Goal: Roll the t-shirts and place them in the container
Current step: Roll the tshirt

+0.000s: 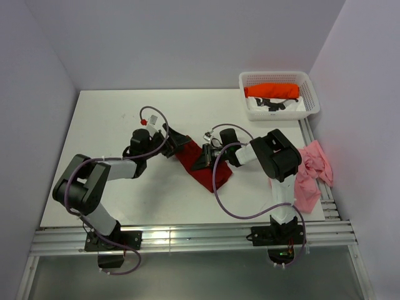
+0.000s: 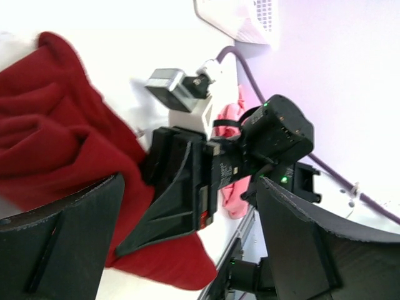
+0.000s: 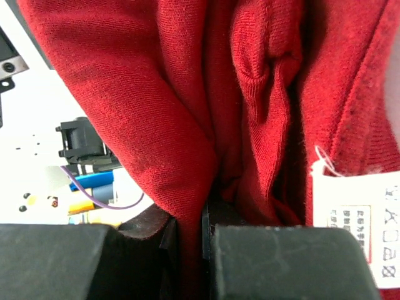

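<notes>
Table [image 1: 112,125]: white, with all four shirts on its middle and right side.
Dark red t-shirt [image 1: 212,172]: lies at the table's middle, between the two arms. It is gathered into a narrow band whose long axis runs diagonally from far-left to near-right.
Dark red t-shirt, surface: soft knit in deep lengthwise folds [image 3: 187,94], with a white care tag [image 3: 356,219] at one edge.
Pale pink t-shirt [image 1: 312,172]: a crumpled heap at the table's right edge, beside the right arm.
Basket [image 1: 312,106]: white lattice, in the far right corner.
Orange t-shirt [image 1: 272,91]: a compact bundle lying crosswise in the basket.
Left gripper [image 1: 175,141]: fingers spread wide at the band's far-left end. Whether they touch the cloth cannot be told.
Right gripper [image 3: 206,231]: fingers pressed nearly together, pinching a fold of the dark red t-shirt.
</notes>
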Available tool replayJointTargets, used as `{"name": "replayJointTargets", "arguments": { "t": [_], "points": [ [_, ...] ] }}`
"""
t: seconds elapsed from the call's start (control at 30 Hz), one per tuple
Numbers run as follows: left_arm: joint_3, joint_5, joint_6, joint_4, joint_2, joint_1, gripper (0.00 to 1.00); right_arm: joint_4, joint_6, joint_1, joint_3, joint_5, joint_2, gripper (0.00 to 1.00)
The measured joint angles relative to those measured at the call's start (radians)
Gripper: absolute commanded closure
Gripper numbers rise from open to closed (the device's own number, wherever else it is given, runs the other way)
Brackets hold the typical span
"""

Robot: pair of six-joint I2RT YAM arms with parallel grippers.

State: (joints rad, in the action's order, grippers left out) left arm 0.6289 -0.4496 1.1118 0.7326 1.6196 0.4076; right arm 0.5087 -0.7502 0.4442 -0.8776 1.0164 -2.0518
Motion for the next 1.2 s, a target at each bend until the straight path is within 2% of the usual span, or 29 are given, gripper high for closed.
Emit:
{"name": "replayJointTargets", "arguments": {
  "t": [0.43, 0.63, 0.83, 0.97, 1.07, 1.2],
  "points": [
    [0.090, 0.014, 0.024, 0.072, 0.134, 0.038, 0.08, -0.016, 0.000, 0.000, -0.013, 0.006, -0.008, 1.00],
    [0.124, 0.048, -0.014, 0.145, 0.294, 0.038, 0.08, -0.006, -0.004, -0.002, -0.013, 0.006, -0.012, 1.00],
    [0.196, 0.066, -0.090, 0.159, 0.333, 0.042, 0.08, 0.008, -0.015, -0.008, -0.013, 0.005, -0.014, 1.00],
    [0.213, 0.112, -0.166, 0.049, 0.282, 0.039, 0.06, 0.008, -0.016, -0.009, -0.013, 0.005, -0.014, 1.00],
    [0.226, 0.172, -0.241, -0.098, 0.171, 0.034, 0.01, 0.011, -0.019, -0.009, -0.011, 0.005, -0.014, 1.00],
    [0.232, 0.231, -0.304, -0.210, -0.002, 0.019, 0.01, 0.024, -0.023, -0.011, -0.004, 0.005, -0.014, 1.00]
  ]
}}
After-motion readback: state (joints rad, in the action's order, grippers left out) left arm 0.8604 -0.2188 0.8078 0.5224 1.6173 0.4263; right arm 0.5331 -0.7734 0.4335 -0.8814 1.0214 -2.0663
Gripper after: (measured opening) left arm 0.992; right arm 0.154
